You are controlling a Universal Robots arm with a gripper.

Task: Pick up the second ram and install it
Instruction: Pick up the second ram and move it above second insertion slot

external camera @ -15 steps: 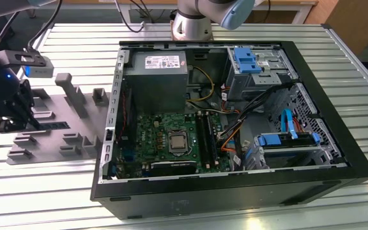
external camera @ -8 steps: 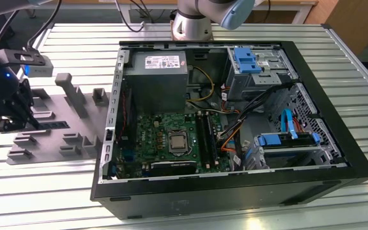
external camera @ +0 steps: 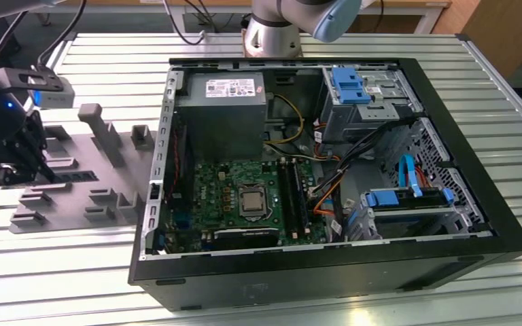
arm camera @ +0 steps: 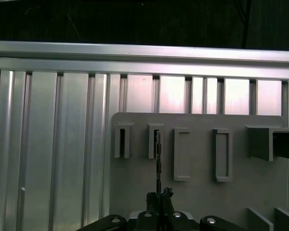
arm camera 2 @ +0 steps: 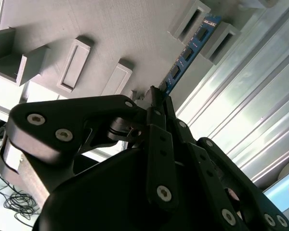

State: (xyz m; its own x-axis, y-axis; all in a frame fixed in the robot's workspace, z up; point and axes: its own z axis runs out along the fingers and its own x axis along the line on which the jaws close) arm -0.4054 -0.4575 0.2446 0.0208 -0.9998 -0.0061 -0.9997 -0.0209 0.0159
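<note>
Gripper (arm camera 2: 157, 95) (arm camera: 159, 196): closest to you in both wrist views, its black linkage bars and screw heads fill the foreground. In the exterior view it hangs at the far left edge of the frame, over the grey plate.
Fingers (arm camera 2: 151, 115): drawn together and clamped on the near end of the stick.
Second ram (arm camera 2: 190, 50) (arm camera: 157, 163): blue-green with dark chips in the second wrist view, running straight out from the fingertips. In the first wrist view you see it edge-on as a thin dark line.
Ram's far end: it lies between two raised holder blocks (arm camera 2: 191, 18). You cannot tell whether it sits in them or is lifted clear.
Holder plate (external camera: 62, 153) (arm camera: 135, 183): grey, flat on the table at the exterior view's left, carrying several rectangular blocks and pockets.
Table (external camera: 62, 272): slatted metal, under both the plate and the case.
Computer case (external camera: 334, 275): black, lying on its side and open, in the centre and right of the exterior view, well apart from the gripper.
Motherboard (external camera: 215, 197): green, lower middle of the case, with long black memory slots (external camera: 290, 193) just right of the processor socket (external camera: 252, 202).
Power supply (external camera: 220, 102): grey box above the motherboard.
Drive bays: blue caddies at the upper right (external camera: 352, 85) and lower right (external camera: 406, 197) of the case.
</note>
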